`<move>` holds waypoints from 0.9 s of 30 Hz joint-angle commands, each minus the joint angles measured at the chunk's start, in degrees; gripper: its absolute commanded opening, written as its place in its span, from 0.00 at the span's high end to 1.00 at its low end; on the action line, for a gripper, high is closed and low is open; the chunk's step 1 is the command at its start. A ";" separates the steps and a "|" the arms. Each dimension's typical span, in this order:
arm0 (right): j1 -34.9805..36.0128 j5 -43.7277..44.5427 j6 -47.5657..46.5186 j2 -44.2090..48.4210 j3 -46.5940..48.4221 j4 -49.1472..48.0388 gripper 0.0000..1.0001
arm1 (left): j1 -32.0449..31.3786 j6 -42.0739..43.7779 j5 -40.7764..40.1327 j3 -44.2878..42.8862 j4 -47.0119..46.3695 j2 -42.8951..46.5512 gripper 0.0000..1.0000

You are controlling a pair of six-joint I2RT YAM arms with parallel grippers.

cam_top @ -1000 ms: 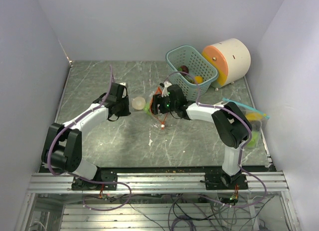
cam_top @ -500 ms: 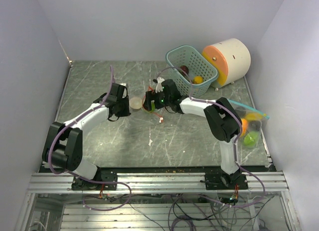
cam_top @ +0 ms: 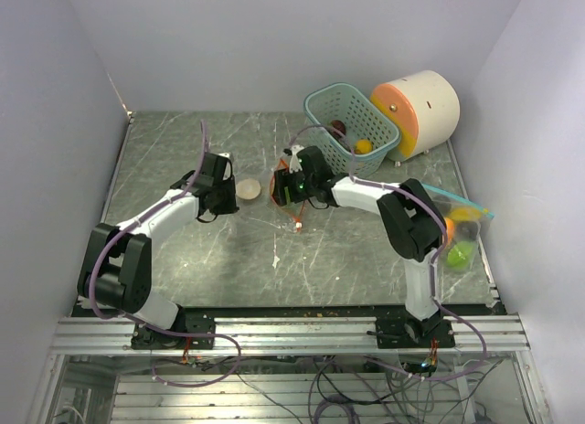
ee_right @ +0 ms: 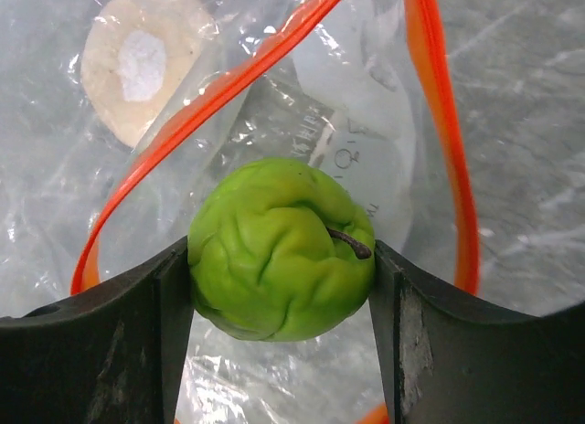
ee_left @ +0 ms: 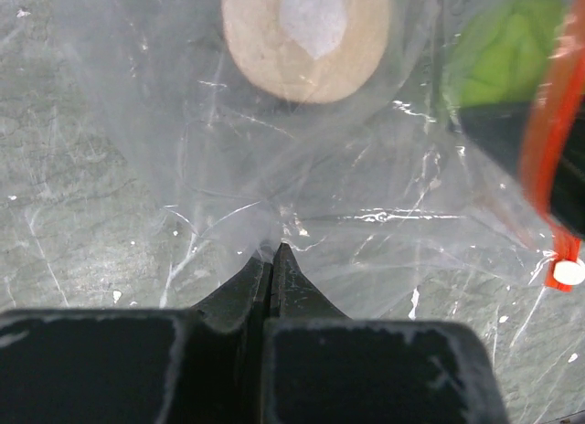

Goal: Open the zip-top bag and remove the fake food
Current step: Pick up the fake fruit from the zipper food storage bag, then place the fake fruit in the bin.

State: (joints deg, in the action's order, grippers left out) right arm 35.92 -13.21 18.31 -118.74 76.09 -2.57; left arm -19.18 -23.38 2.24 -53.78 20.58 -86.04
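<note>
1. The right end effector (ee_right: 281, 282) is closed around a green fruit (ee_right: 274, 246), a wrinkled toy with a short brown stem. One dark finger presses on each side of it.
2. Around the fruit runs the orange zip strip (ee_right: 441, 122) of a clear zip-top bag (ee_right: 55, 168). The strip forms an open loop and the fruit sits inside it, at the bag's mouth.
3. Beyond the fruit, further from the right end effector, a tan round piece (ee_right: 137, 63) with a white centre lies inside the bag.
4. The left end effector (ee_left: 273, 259) is pinched tight on a fold of the bag's clear plastic at the end opposite the mouth. Its two fingers meet with only film between them. The tan piece lies just ahead of it.
5. From above, the two end effectors face each other near the middle of the desk (cam_top: 183, 259), with the bag stretched between them.
6. Behind and to the right of the right end effector stands a teal basket (cam_top: 322, 109) holding a yellow piece (cam_top: 364, 146) and a dark reddish one.
7. A cream cylinder (cam_top: 434, 100) with an orange face stands just right of the basket.
8. Well to the right, at the desk's edge, a second bag (cam_top: 477, 212) holds yellow, orange and green pieces.
</note>
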 commanded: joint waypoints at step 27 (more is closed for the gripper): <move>-23.27 7.26 -4.90 4.39 29.05 17.31 0.03 | 2.83 0.05 2.52 1.33 -0.80 -0.21 0.93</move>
State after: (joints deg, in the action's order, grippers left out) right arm 12.80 -6.57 14.70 -113.49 101.49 11.62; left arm -17.10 -23.38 3.38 -52.80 20.34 -87.02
